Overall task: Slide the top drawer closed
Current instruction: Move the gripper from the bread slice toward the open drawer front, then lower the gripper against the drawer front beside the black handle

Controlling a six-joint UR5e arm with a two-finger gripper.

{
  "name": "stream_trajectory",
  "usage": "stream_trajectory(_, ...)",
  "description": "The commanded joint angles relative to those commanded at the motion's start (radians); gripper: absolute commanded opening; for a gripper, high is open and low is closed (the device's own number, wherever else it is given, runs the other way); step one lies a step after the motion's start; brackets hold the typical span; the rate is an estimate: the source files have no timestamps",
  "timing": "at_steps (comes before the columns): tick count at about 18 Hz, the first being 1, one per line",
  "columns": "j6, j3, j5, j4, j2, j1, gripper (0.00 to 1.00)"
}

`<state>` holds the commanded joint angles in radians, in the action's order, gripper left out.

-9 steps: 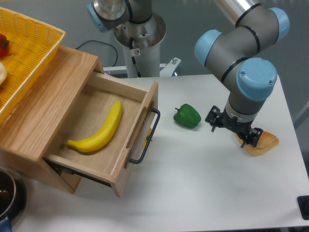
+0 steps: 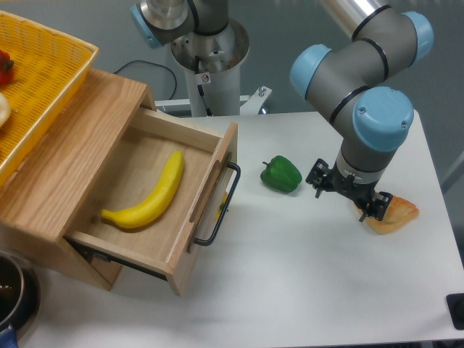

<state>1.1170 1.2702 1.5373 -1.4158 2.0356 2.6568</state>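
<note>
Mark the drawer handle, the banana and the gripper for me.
drawer handle (image 2: 220, 211): fixed camera, middle of the black bar.
banana (image 2: 150, 196): fixed camera, mid-body, inside the drawer.
gripper (image 2: 348, 197): fixed camera, between its fingertips.

- Banana: yellow, lying diagonally inside the open wooden compartment.
- Green bell pepper: on white table.
- Yellow wicker basket: atop wooden cabinet.
- Orange-tan food piece: near table's right edge.

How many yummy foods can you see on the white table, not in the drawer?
2: a green pepper beside the drawer's handle, and a piece of bread partly behind the pincer. More might hide behind the arm.
</note>
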Motion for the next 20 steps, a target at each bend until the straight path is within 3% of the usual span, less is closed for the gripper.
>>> stream_trajectory(2, -0.040, -0.005, -0.051, -0.009, -0.006, 0.003, 0.88)
stream_trajectory(6, -0.088, -0.014, -0.149, -0.066, -0.006, 0.014, 0.44)
stream_trajectory(9, -0.153, -0.014, -0.174, -0.084, -0.011, 0.008, 0.26)
stream_trajectory(11, -0.193, -0.020, -0.212, -0.103, -0.017, 0.005, 0.21)
stream_trajectory(16, -0.295, -0.018, -0.276, -0.146, -0.055, -0.021, 0.21)
stream_trajectory(20, -0.382, -0.011, -0.286, -0.149, -0.078, -0.072, 0.22)
